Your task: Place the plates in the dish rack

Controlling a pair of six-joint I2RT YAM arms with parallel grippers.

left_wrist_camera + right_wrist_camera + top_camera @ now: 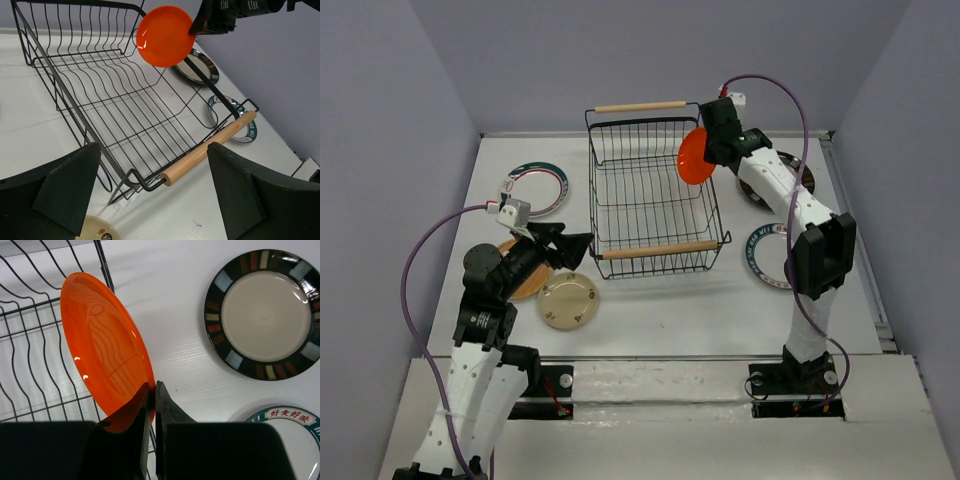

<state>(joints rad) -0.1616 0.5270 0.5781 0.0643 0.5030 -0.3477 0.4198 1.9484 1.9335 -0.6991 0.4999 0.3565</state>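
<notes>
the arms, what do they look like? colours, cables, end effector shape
The left arm and right arm have white link covers, black joints and black bases. A purple cable loops along each, ending at a small white block by the wrist. The left end effector and right end effector are matte black, each with two wedge-shaped fingers.

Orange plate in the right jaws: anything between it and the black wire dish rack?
Nothing visible. The plain orange round plate hangs on edge over the right wall of the black wire dish rack with wooden handles, and no plates sit inside the rack.
</notes>
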